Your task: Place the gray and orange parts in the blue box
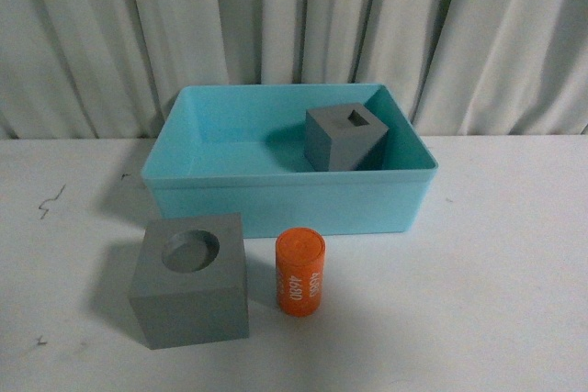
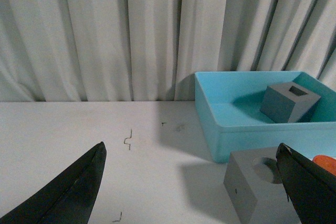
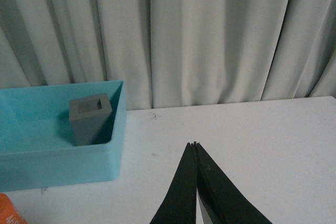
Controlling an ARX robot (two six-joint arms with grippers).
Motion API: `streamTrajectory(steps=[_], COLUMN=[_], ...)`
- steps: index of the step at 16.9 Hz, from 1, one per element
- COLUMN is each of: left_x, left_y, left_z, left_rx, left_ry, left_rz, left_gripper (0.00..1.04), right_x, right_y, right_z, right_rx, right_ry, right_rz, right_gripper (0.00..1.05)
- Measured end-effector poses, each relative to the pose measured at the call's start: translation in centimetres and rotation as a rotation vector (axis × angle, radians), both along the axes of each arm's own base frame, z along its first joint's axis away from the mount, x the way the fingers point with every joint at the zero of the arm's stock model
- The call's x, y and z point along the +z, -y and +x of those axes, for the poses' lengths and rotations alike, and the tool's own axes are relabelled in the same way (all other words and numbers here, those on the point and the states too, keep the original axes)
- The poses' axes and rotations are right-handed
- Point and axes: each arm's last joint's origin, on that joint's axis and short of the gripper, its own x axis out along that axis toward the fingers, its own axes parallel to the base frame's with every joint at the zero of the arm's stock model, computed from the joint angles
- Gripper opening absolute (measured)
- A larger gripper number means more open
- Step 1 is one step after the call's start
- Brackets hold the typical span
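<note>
The blue box [image 1: 276, 199] stands at the back middle of the white table. Inside it, at the right, rests a gray cube with a rectangular recess [image 1: 344, 140], also seen as gray cube [image 2: 290, 103] and gray cube [image 3: 90, 119]. In front of the box sit a gray cube with a round recess [image 1: 191, 282] and an upright orange cylinder [image 1: 300, 273] with white digits. Neither arm shows in the front view. My left gripper [image 2: 191, 150] is open over bare table, the round-recess cube [image 2: 257, 187] beside its one finger. My right gripper [image 3: 195, 144] is shut and empty, off to the side of the box [image 3: 63, 161].
A pale pleated curtain [image 1: 294, 25] hangs behind the table. Small dark marks [image 2: 127, 140] dot the white tabletop [image 1: 496, 300]. An edge of the orange cylinder [image 3: 8, 211] shows in the corner of the right wrist view.
</note>
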Motion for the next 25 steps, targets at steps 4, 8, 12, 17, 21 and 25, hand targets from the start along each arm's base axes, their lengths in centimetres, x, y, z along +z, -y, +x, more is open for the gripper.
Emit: streamTrajectory(steps=[4, 8, 12, 17, 21, 25], left_x=[0.0, 0.0, 0.0, 0.0, 0.0, 0.0], left_y=[0.0, 0.0, 0.0, 0.0, 0.0, 0.0], left_z=[0.0, 0.0, 0.0, 0.0, 0.0, 0.0], left_rx=[0.000, 0.000, 0.000, 0.000, 0.000, 0.000], left_ry=[0.000, 0.000, 0.000, 0.000, 0.000, 0.000], left_rz=[0.000, 0.000, 0.000, 0.000, 0.000, 0.000], left_gripper=[0.98, 0.98, 0.98, 0.98, 0.98, 0.98], right_x=[-0.7, -1.6, -1.2, -1.1, -1.1, -1.1], right_y=[0.0, 0.0, 0.0, 0.0, 0.0, 0.0], right_z=[-1.4, -2.4, -3.3, -4.5, -5.1, -5.5], right_rx=[0.000, 0.000, 0.000, 0.000, 0.000, 0.000], right_ry=[-0.010, 0.001, 0.020, 0.015, 0.016, 0.018], right_rz=[0.000, 0.000, 0.000, 0.000, 0.000, 0.000], right_gripper=[0.02, 0.02, 0.02, 0.02, 0.02, 0.02])
